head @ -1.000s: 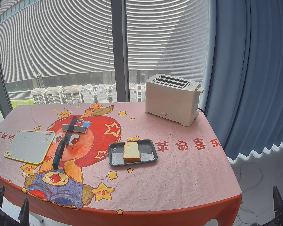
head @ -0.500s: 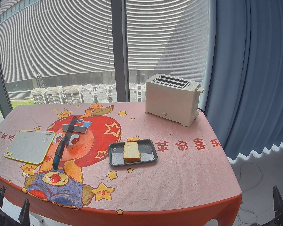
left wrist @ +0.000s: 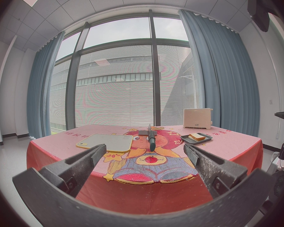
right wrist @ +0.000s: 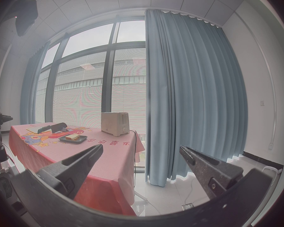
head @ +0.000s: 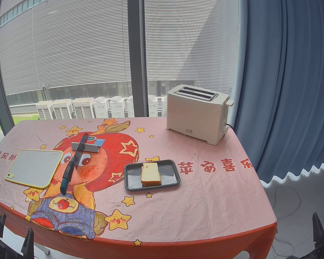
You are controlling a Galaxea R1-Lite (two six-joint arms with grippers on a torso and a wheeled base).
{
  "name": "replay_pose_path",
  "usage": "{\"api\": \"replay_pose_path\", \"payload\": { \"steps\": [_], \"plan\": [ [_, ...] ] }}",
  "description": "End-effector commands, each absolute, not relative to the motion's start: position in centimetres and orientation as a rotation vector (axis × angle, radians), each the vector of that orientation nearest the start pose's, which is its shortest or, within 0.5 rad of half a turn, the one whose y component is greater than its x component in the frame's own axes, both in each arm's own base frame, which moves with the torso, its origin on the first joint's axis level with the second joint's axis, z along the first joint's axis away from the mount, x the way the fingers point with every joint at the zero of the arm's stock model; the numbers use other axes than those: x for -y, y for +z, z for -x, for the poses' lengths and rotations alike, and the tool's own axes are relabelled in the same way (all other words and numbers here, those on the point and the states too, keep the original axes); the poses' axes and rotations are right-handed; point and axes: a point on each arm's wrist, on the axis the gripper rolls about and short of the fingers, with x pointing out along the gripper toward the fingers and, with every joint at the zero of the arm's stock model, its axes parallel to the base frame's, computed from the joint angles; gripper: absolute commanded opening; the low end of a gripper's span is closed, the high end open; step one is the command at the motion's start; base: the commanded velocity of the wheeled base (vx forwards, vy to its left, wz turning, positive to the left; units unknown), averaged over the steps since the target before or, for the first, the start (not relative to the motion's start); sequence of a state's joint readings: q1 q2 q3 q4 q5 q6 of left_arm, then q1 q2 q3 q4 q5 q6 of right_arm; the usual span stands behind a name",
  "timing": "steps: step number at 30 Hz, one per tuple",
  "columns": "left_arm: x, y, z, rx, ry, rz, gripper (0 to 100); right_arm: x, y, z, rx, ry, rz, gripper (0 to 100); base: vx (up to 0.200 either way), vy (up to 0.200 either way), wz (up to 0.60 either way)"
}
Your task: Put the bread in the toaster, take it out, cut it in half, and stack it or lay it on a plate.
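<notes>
— Where do we have the bread?
— The bread [head: 150,173] lies on the dark tray [head: 172,172], mid-way across the table [head: 212,198]. The toaster [head: 196,113] stands at its one o'clock, well apart.
— And our claws?
— Our left gripper [left wrist: 144,148] and right gripper [right wrist: 141,148] both gape wide, holding nothing.

The head camera looks forward and down from above the near edge of the table [head: 205,205], close enough to take in the whole top and the window behind. The left wrist camera sits low off the near left side, facing the window between the spread fingers of the left gripper [left wrist: 144,147]. The right wrist camera stands farther off to the right, seemingly at about tabletop height, looking across. All three share the toaster [head: 196,114] and tray [head: 131,173].
</notes>
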State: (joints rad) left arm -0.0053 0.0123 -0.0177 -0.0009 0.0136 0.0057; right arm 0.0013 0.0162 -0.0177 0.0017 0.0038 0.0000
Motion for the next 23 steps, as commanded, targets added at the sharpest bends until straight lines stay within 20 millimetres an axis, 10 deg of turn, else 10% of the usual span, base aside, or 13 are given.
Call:
{"api": "replay_pose_path", "payload": {
  "steps": [1, 23],
  "plan": [
    [-0.05, 7.56, 2.28, 0.002, 0.011, -0.006, 100, -0.01, 7.57, 2.29, 0.000, 0.006, 0.000, 100, 0.000, 0.000, 0.00],
    [-0.05, 7.56, 2.28, 0.002, 0.008, -0.006, 100, 0.09, 7.57, 2.29, 0.000, -0.038, -0.006, 100, 0.000, 0.000, 0.00]
  ]
}}
